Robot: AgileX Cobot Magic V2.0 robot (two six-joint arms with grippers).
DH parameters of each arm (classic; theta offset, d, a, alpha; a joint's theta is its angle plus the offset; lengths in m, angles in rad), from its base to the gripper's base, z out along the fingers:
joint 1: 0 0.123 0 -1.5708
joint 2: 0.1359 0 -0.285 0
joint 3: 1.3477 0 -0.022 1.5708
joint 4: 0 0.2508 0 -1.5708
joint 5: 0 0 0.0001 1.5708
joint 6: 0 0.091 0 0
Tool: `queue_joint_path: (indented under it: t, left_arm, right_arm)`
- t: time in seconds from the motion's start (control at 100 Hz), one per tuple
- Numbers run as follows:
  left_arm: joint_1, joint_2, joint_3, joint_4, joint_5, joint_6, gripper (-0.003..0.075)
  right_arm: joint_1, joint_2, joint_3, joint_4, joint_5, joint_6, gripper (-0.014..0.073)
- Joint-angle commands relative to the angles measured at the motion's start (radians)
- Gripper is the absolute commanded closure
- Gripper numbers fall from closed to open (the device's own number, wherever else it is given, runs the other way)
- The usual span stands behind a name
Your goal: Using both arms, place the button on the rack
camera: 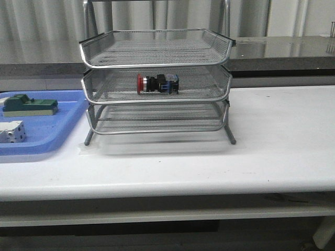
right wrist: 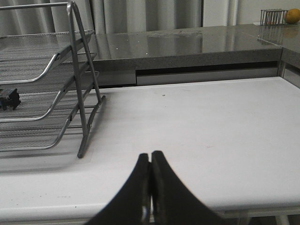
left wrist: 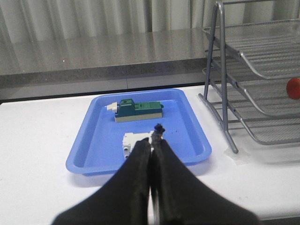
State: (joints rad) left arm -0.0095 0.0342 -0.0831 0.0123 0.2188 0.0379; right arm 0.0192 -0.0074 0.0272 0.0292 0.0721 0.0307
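The button (camera: 157,83), with red head, black middle and blue rear, lies on its side in the middle tray of the silver wire-mesh rack (camera: 157,49). Its red head (left wrist: 293,87) shows in the left wrist view and its dark rear end (right wrist: 9,99) in the right wrist view. My left gripper (left wrist: 151,144) is shut and empty, above the near edge of the blue tray. My right gripper (right wrist: 150,155) is shut and empty over the bare white table, right of the rack (right wrist: 51,93). Neither arm shows in the front view.
A blue plastic tray (camera: 68,130) left of the rack holds a green block (camera: 29,105) and a white block (camera: 11,130). In the left wrist view the white block (left wrist: 136,140) lies just past my fingertips, the green block (left wrist: 138,110) farther on. A grey counter (camera: 282,49) runs behind.
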Motion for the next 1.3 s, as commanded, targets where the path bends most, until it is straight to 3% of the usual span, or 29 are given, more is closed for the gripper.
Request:
queue_joint_path:
  t: [0.0, 0.37, 1.29]
  left_arm:
    - [-0.019, -0.030, 0.018, 0.005, -0.092, -0.019, 0.0741]
    - [-0.056, -0.073, 0.130, 0.028, -0.244, -0.038, 0.0741]
    - [-0.056, -0.073, 0.130, 0.033, -0.246, -0.038, 0.0741]
  right_arm:
    - [-0.005, -0.021, -0.016, -0.008, -0.080, 0.000, 0.0650]
    - [-0.005, -0.020, -0.016, -0.008, -0.080, 0.000, 0.0650]
    - [-0.005, -0.020, -0.016, -0.008, -0.080, 0.000, 0.0650]
